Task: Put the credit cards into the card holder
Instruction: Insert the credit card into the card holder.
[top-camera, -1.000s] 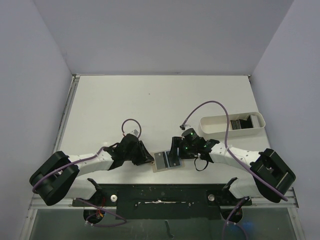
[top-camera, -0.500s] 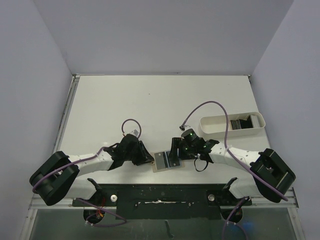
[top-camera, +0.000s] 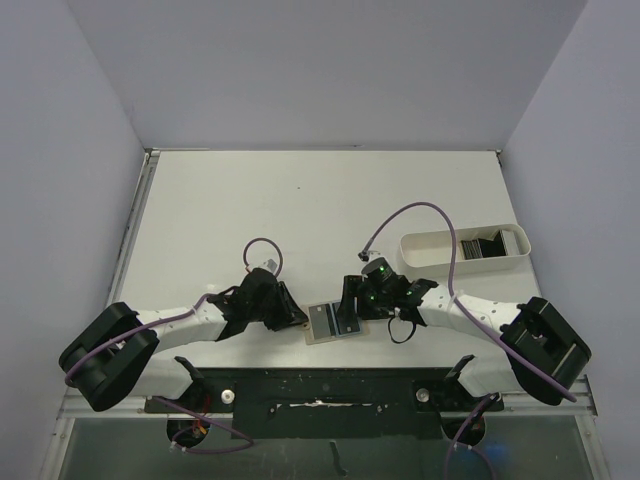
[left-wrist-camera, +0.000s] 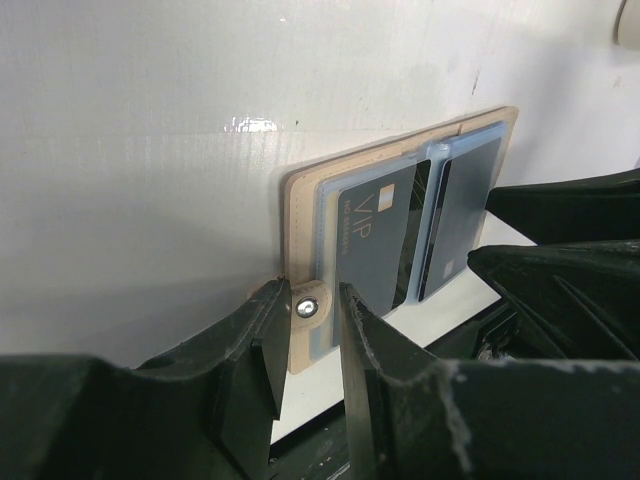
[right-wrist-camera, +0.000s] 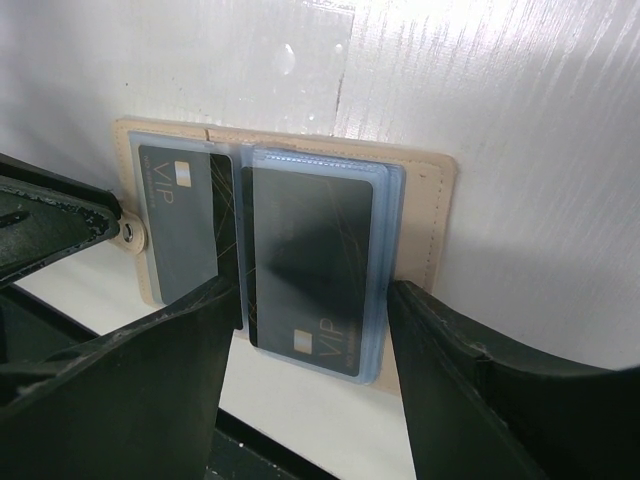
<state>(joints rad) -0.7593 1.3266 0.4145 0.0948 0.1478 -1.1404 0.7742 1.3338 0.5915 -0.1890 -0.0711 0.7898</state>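
Working on the holder's right-hand sleeve looks next. Top view: tan card holder (top-camera: 333, 321) open flat between the grippers; spare credit cards (top-camera: 487, 244) in white tray (top-camera: 425, 248) beyond right gripper (top-camera: 352, 308). Left wrist: left gripper (left-wrist-camera: 310, 325) pinches holder's leathery edge by the metal stud (left-wrist-camera: 307, 308). Right wrist: jaws spread, empty, over two glossy cards in bluish sleeves (right-wrist-camera: 388, 250)

White oblong tray (top-camera: 425, 250) at table's (top-camera: 300, 210) right side — grey walls all round.

Your black left gripper (top-camera: 291, 312) and right gripper (top-camera: 352, 306) hem the tan leather card holder (top-camera: 331, 323); white tabletop (top-camera: 300, 205) beyond it lies open.
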